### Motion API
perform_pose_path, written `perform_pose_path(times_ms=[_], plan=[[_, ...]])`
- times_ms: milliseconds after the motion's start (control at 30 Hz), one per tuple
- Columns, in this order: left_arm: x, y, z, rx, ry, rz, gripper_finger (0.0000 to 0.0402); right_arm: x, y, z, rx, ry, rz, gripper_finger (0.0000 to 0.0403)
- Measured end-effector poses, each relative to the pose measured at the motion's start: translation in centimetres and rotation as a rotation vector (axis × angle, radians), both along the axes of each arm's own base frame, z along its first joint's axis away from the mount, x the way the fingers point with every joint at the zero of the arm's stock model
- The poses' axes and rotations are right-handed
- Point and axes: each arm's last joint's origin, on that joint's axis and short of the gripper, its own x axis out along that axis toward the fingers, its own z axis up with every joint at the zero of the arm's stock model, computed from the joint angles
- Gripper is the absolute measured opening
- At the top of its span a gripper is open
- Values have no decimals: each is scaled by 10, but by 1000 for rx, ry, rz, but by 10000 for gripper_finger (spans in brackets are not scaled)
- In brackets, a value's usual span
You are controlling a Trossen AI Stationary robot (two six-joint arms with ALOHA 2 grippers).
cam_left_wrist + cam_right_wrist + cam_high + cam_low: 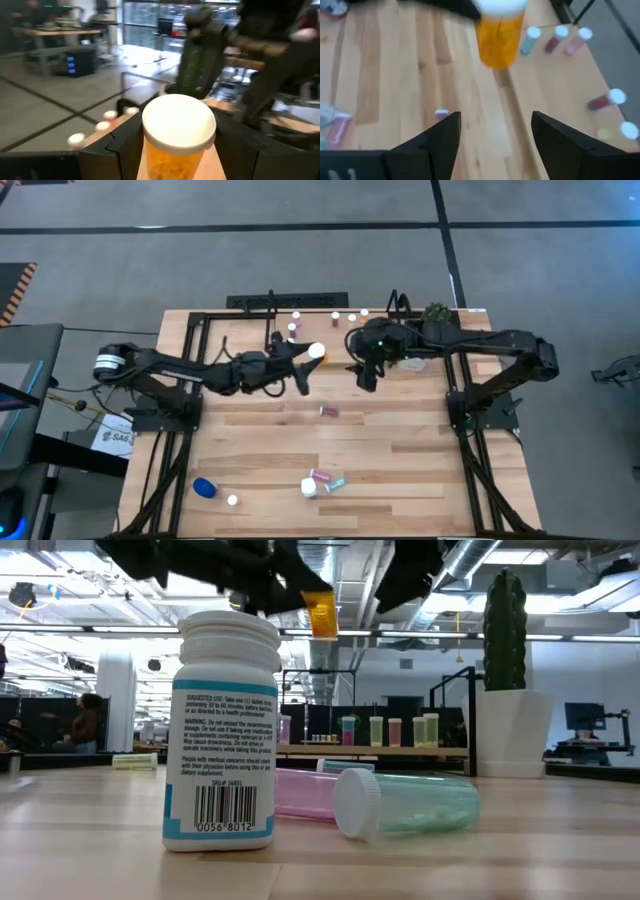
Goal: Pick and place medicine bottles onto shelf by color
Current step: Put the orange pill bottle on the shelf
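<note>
- One orange bottle (pixel 315 352), white cap up and long axis upright, is clamped in the left gripper (pixel 308 356) above the counter (pixel 400 460), just in front of the shelf (pixel 240 330)
- Right gripper (pixel 495 131) stands just beside it with fingers spread apart and nothing between them; the bottle lies straight ahead of those fingers
- Judgement: the left arm is nearer, so the placing falls to it
- Count on the shelf: roughly six small bottles
- Count on the counter: one small pink bottle (pixel 328 411) mid-counter; one blue bottle (pixel 204 487); one lone white-capped bottle (pixel 232 500); three clustered near the front edge
</note>
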Motion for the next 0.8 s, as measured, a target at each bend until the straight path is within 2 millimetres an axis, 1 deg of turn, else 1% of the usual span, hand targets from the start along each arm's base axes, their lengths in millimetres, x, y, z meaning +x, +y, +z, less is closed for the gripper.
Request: perform_pose_path(times_ms=[167,333,500,667,800], plan=[[16,7,-25,-19,-20,133,194,-3,-16,-10,2,22,-53,265],[27,16,-53,-53,-3,192,194,-8,-31,-38,12,74,-105,265],[34,23,-79,-77,14,279,194,-7,-37,-63,3,38,-123,265],[39,29,-103,-105,43,378,194,-6,-38,-74,-11,13,-115,265],[45,31,-121,-106,74,447,194,-5,-36,-74,-17,-3,-106,265]])
